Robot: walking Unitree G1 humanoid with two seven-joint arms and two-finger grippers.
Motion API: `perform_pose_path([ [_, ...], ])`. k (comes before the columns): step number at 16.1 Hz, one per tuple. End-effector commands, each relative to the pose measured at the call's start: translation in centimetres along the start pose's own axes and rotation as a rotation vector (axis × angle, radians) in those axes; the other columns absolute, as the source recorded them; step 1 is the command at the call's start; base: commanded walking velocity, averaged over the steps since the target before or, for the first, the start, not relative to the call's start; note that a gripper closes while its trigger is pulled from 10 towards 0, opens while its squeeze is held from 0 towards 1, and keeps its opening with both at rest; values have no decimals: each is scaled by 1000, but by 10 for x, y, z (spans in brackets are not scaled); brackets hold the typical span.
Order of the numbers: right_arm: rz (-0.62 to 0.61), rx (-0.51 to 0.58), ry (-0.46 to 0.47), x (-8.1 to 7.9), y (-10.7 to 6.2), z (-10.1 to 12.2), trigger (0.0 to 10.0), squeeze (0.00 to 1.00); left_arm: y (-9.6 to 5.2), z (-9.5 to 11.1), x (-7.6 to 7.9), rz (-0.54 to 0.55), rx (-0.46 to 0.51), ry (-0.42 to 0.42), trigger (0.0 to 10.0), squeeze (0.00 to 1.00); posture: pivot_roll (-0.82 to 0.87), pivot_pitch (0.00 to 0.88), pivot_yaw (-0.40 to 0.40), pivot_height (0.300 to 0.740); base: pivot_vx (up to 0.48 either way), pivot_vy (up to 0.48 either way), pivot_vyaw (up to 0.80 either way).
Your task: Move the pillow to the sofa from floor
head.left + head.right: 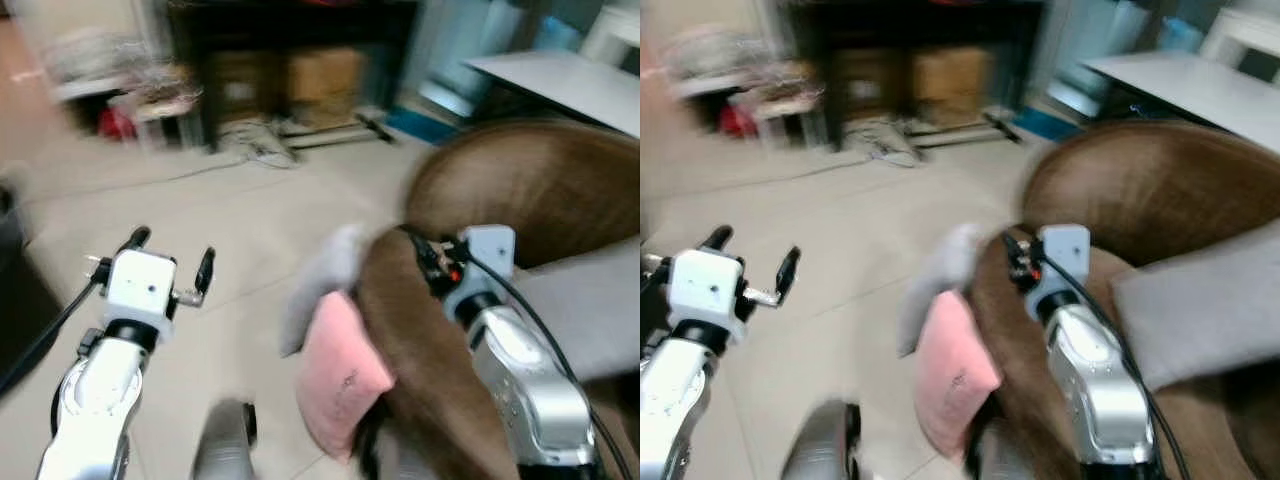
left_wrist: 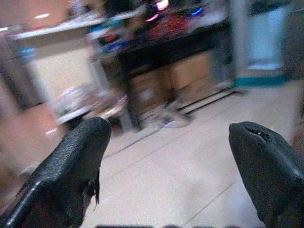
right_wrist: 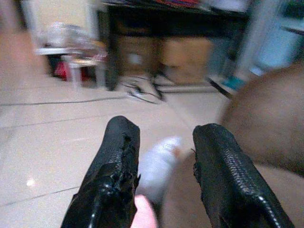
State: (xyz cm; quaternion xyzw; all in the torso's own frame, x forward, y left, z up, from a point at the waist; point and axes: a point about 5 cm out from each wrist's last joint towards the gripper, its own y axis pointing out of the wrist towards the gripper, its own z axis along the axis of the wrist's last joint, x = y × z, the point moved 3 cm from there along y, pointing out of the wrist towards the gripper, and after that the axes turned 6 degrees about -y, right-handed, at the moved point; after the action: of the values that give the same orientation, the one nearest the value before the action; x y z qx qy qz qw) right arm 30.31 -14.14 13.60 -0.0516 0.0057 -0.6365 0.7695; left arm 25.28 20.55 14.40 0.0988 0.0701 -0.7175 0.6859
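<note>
Blurred across both eye views. Pink pillow (image 1: pixel 342 372) leaning against the front edge of the brown sofa (image 1: pixel 540 190), standing on the tiled floor (image 1: pixel 250 240); a grey-white cushion (image 1: pixel 318 285) just beside it, touching the same sofa edge. Right end effector (image 3: pixel 161 175) raised over the sofa's edge above the pillow, fingers (image 3: pixel 114 161) parted with nothing between them, a pale cushion visible past the gap. Left end effector (image 1: pixel 170 255) held over the bare floor, well apart from the pillow, fingers (image 2: pixel 71 161) spread wide and empty. Grey cushion (image 1: pixel 1210 300) lying on the sofa seat. Dark shelf unit (image 1: pixel 290 70) with boxes along the floor's far edge.
</note>
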Motion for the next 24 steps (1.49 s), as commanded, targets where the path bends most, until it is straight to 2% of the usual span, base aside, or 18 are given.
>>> perform_pose_path([
  [1, 5, -14, -4, -2, -1, -5, 10000, 0, 1, -4, 2, -12, -19, -8, 10000, 0, 5, 0, -69, 591, 0, 0, 0],
  [7, 3, -30, 15, 0, -1, -8, 10000, 0, -2, -9, 1, -6, -25, -26, 10000, 0, 2, 0, -71, 591, 0, 0, 0],
  [10, 12, -27, -18, -1, -1, -8, 10000, 0, -2, -9, 3, -14, -22, -34, 10000, 0, 2, 0, -78, 591, 0, 0, 0],
  [13, 43, -41, 1, -5, -1, -8, 10000, 0, -2, -10, 4, -15, -19, -39, 10000, 0, 3, 0, -81, 591, 0, 0, 0],
  [15, 48, -38, -21, -5, -1, -8, 10000, 0, -3, -10, 4, -19, -19, -42, 10000, 0, 2, 0, -81, 591, 0, 0, 0],
  [21, 71, -44, -39, -8, -2, -9, 10000, 0, -4, -11, 5, -21, -20, -42, 10000, 0, 4, 0, -85, 591, 0, 0, 734],
  [24, 45, -40, -11, -4, -1, -9, 10000, 0, -4, -11, 6, -23, -18, -42, 10000, 0, 4, 0, -85, 591, 0, 0, 0],
])
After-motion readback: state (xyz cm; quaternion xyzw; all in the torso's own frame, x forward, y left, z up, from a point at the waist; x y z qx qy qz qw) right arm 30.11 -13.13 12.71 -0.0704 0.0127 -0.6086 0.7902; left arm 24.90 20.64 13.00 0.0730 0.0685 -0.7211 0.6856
